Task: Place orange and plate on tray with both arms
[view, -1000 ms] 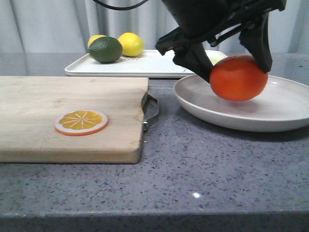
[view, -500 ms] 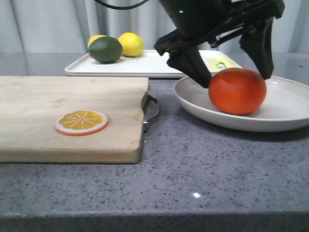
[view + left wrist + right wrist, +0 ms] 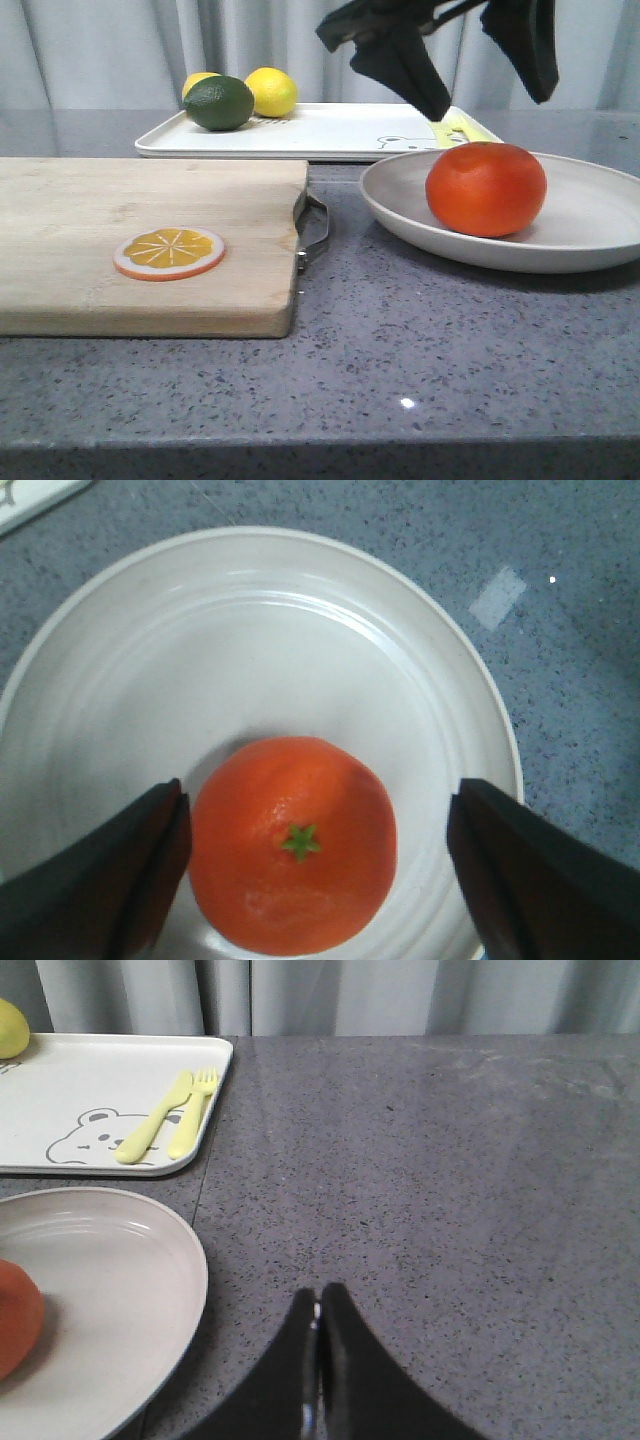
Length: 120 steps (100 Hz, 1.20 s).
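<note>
The orange point(image 3: 486, 188) sits on the plate point(image 3: 580, 215), toward the side nearer the cutting board point(image 3: 140, 235), with its green stem star facing straight up; round as it is, it has no long axis to speak of, only a slight flattening top to bottom. The left gripper point(image 3: 470, 75) hangs directly above it with its fingers point(image 3: 110, 880) spread wide, one on each side of the fruit and clear of it. In the left wrist view the orange lies between the two finger tips, closer to one than the other, and touches neither. The right gripper point(image 3: 318, 1360) is off to the side over bare table point(image 3: 450, 1180), just beside the plate's rim, its fingers pressed together on nothing.

Count: one orange, one plate, one tray point(image 3: 320, 135), one cutting board, one orange slice disc point(image 3: 168, 252) lying flat on the board. On the tray's far left corner stand two yellow lemons point(image 3: 270, 91) and one dark green lime point(image 3: 218, 102); the lemon behind the lime is mostly hidden, so that reading is tentative. The tray is just behind the plate, its long side running across the table, with a bear drawing point(image 3: 85, 1135) and yellow-green fork and spoon marks point(image 3: 170, 1115) at its near corner.
</note>
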Motion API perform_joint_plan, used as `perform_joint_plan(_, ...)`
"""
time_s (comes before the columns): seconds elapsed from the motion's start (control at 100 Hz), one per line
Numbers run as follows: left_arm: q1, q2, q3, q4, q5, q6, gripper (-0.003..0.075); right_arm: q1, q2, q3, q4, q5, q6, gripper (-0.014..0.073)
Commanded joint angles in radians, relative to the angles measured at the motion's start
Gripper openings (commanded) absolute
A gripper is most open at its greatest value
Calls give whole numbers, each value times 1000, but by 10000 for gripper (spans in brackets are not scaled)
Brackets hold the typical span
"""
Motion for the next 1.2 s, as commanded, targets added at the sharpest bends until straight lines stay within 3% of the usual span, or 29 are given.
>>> perform_joint_plan(0.0, 4, -99, -39, 12, -18, 5, 416, -5, 9, -36, -7, -76, -1, -57)
perform_joint_plan(0.11, 4, -152, -28, 27, -11, 5, 333, -5, 9, -35, -7, -57, -1, -57)
perform_joint_plan(0.26, 4, -243, 47, 27, -103, 8, 246, -5, 9, -35, -7, -49, -2, -57)
perform_joint_plan(0.74, 4, -602, 539, 46, -354, 11, -15, -3, 11, -44, -7, 64, -2, -57)
perform_joint_plan(1.0, 4, -803, 752, 46, -460, 11, -20, -3, 85, -109, -7, 132, -2, -36)
perform_joint_plan(1.19, 4, -936, 875, 54, -468, 11, -20, 7, 177, -189, -7, 214, -12, 101)
